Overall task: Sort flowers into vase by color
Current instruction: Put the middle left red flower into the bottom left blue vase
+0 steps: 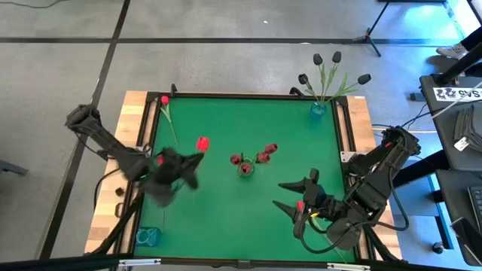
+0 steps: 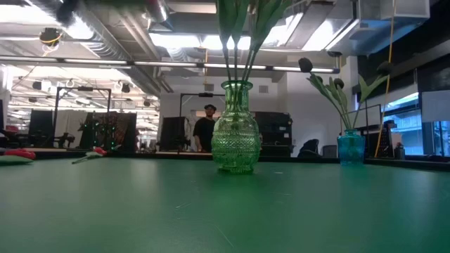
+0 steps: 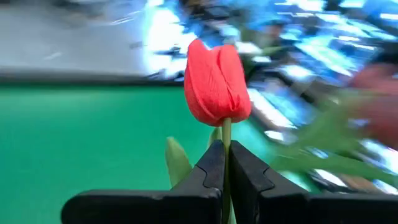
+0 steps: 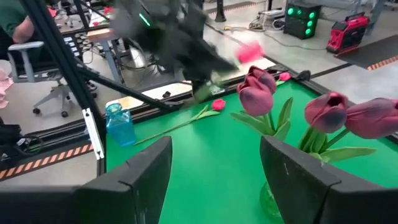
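Note:
My left gripper (image 1: 197, 156) (image 3: 226, 155) is shut on a bright red tulip (image 1: 202, 142), left of the green glass vase (image 1: 245, 168) at the table's middle. That vase holds four dull pink-red tulips (image 4: 258, 90). A blue vase (image 1: 318, 110) at the far right corner holds several black tulips (image 1: 331, 66). Another red tulip (image 1: 166, 102) lies flat near the far left corner. My right gripper (image 1: 290, 196) (image 4: 214, 149) is open, right of and nearer than the green vase, touching nothing. My left gripper pinches the red tulip's thin green stem (image 3: 226, 134) just below the head (image 3: 216, 84), between its two fingertips (image 3: 211, 165). The head stands out past the fingertips, lifted clear of the table. The rest of the stem runs down between the fingers.
A small empty blue vase (image 1: 147, 235) (image 4: 118, 124) stands at the near left corner. The table has a raised black rim (image 1: 135, 113). A person (image 2: 204, 126) stands in the room far behind the table. Bare green surface lies between the green vase and the near edge.

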Robot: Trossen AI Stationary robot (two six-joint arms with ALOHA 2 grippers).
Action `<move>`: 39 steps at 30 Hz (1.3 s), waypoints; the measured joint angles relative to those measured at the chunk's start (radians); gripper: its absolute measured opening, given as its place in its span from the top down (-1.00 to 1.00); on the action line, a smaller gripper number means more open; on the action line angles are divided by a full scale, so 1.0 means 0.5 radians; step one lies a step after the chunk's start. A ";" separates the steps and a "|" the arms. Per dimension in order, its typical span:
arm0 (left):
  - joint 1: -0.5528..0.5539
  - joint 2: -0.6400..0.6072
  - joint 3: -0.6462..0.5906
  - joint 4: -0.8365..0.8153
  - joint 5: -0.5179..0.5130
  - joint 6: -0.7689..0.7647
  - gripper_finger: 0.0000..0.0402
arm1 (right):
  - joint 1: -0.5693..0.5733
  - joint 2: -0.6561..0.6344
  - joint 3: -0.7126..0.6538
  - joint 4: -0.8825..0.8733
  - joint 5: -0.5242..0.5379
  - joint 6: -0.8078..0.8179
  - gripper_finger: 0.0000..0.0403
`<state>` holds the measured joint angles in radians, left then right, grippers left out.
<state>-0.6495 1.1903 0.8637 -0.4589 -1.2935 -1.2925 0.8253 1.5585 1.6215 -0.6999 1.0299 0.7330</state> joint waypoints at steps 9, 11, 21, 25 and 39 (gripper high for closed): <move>-0.896 -0.004 0.357 0.664 -0.100 1.671 0.98 | -0.001 0.032 0.000 -0.015 0.014 -0.007 -0.21; -1.026 -0.003 0.357 0.664 -0.098 1.822 0.98 | -0.001 0.049 0.000 -0.010 0.019 -0.007 -0.21; -1.206 0.002 0.356 0.714 -0.117 1.811 0.98 | -0.002 0.075 0.000 0.004 0.032 0.042 -0.21; -1.206 0.002 0.356 0.874 -0.174 1.808 0.98 | -0.002 0.075 0.000 0.006 0.031 0.043 -0.21; -1.418 0.096 0.356 0.894 -0.378 1.755 0.97 | 0.000 0.075 0.000 0.006 -0.006 0.058 -0.21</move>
<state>-1.3583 1.2383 1.0416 -0.0118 -1.4827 -0.4150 0.8253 1.5959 1.6215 -0.6971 1.0271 0.7621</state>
